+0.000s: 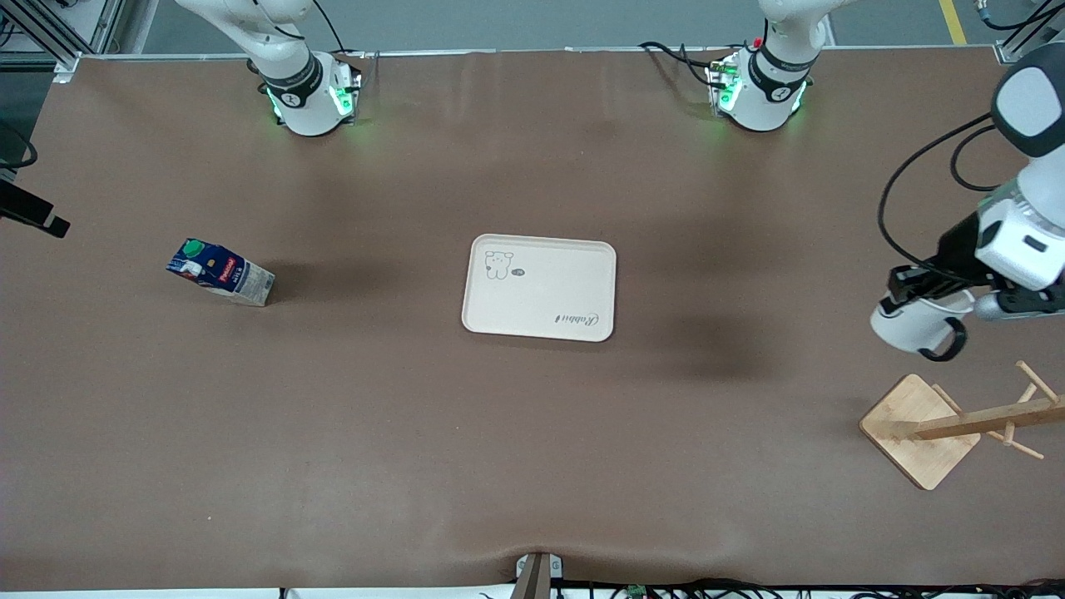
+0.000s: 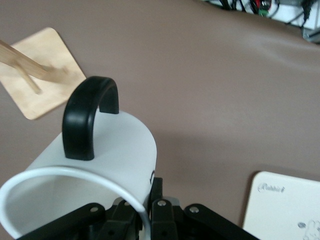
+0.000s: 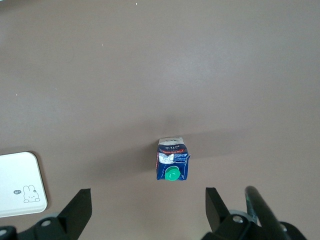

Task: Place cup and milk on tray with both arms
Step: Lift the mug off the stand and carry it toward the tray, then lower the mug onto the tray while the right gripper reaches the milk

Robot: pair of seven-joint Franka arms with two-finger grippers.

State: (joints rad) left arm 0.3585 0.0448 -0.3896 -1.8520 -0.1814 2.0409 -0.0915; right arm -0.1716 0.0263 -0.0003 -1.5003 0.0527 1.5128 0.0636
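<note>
My left gripper [image 1: 915, 287] is shut on the rim of the white cup [image 1: 911, 326] and holds it tilted in the air, over the table near the wooden rack at the left arm's end. In the left wrist view the cup [image 2: 115, 145] shows its black handle [image 2: 87, 112], with my left gripper [image 2: 150, 200] pinching the rim. The milk [image 1: 220, 272] stands on the table toward the right arm's end. My right gripper [image 3: 147, 200] is open and empty, high over the table beside the milk [image 3: 172, 160]. The cream tray [image 1: 541, 287] lies empty at the table's middle.
A wooden rack [image 1: 919, 428] with a square base and pegs stands near the left arm's end, nearer the front camera than the cup; it also shows in the left wrist view [image 2: 42, 70]. The tray's corner shows in both wrist views [image 2: 285, 205] [image 3: 17, 185].
</note>
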